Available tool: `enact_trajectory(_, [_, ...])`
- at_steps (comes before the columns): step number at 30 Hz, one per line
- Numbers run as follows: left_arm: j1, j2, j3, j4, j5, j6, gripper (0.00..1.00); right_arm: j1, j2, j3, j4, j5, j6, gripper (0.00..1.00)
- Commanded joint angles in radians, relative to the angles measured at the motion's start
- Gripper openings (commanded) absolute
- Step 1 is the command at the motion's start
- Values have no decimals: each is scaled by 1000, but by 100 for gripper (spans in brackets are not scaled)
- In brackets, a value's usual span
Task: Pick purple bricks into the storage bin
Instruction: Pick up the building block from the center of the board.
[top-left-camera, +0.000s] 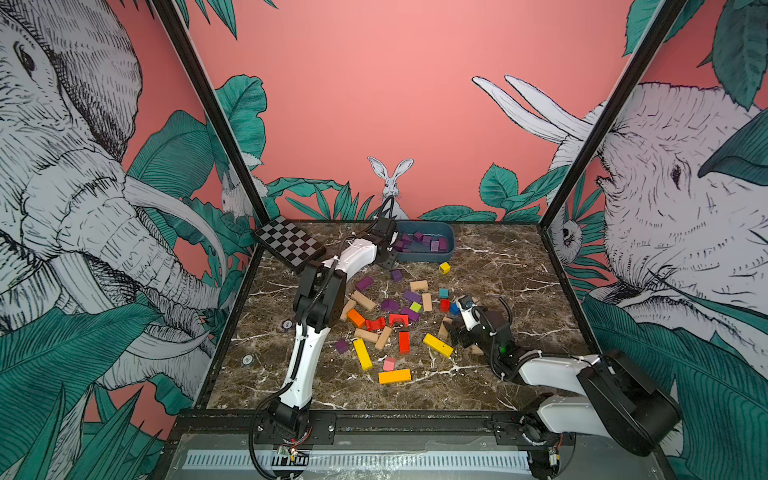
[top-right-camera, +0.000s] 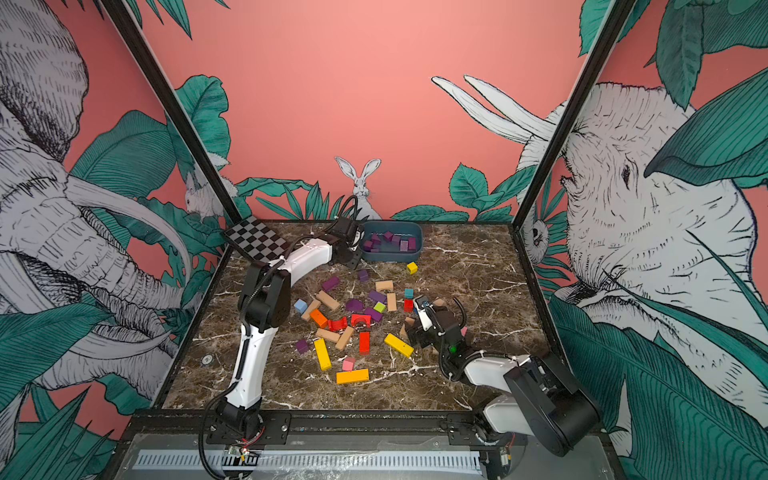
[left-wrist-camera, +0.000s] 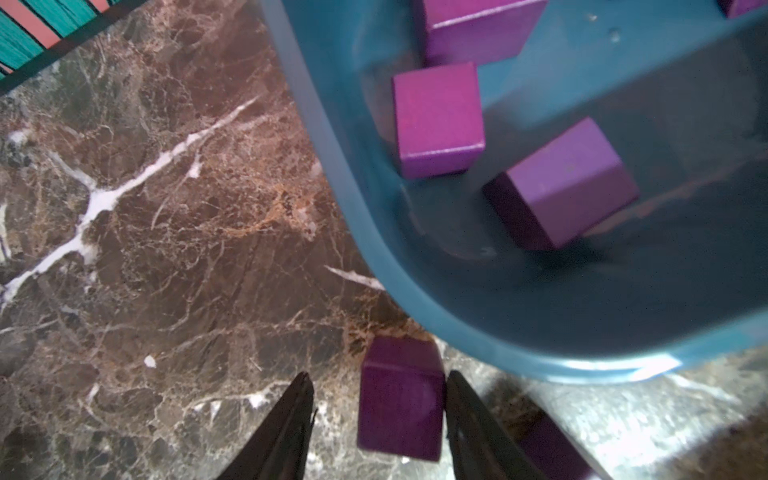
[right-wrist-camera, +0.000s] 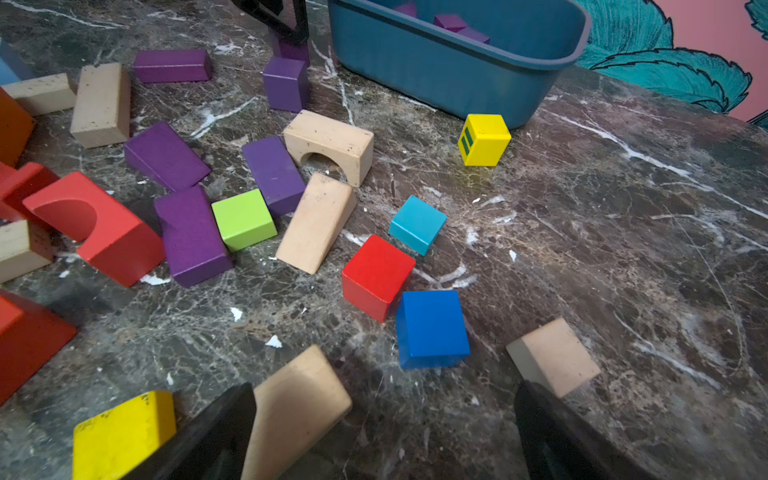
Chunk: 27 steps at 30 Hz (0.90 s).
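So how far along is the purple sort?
Roughly half. Done: several purple bricks in the storage bin. In hand: left gripper open astride a purple cube beside the bin's corner, not gripped. Left: about six loose purple bricks on the table. Idle: right gripper, open, empty.

A robot test cell is shown. A marble-patterned table (top-left-camera: 498, 270) is boxed in by black frame posts (top-left-camera: 208, 104) and printed jungle wall panels (top-left-camera: 374, 83). A left arm (top-left-camera: 303, 357) and right arm (top-left-camera: 552, 368) are mounted on a front rail (top-left-camera: 415, 419); exposed wiring (top-left-camera: 291, 451) is seen at the bases. A checkerboard slab (top-left-camera: 289, 246) is laid at a far corner.
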<state>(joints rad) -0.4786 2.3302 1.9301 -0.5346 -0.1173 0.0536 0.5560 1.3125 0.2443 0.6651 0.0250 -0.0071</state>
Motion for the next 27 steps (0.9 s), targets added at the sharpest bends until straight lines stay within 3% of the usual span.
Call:
enact_trajectory(1, [6, 7, 26, -32, -1, 22, 54, -4, 8, 23, 18, -3, -5, 99])
enact_trajectory(7, [6, 12, 6, -25, 17, 0, 49, -4, 11, 28, 12, -2, -5, 99])
enact_trajectory(11, [6, 11, 3, -31, 24, -11, 32, -4, 11, 28, 12, -2, -5, 99])
enact_trajectory(18, [6, -21, -27, -46, 17, -15, 21, -4, 8, 26, 12, 4, -2, 99])
enact_trajectory(27, [-12, -129, 5, -67, 13, -32, 18, -10, 17, 34, 10, 44, 17, 99])
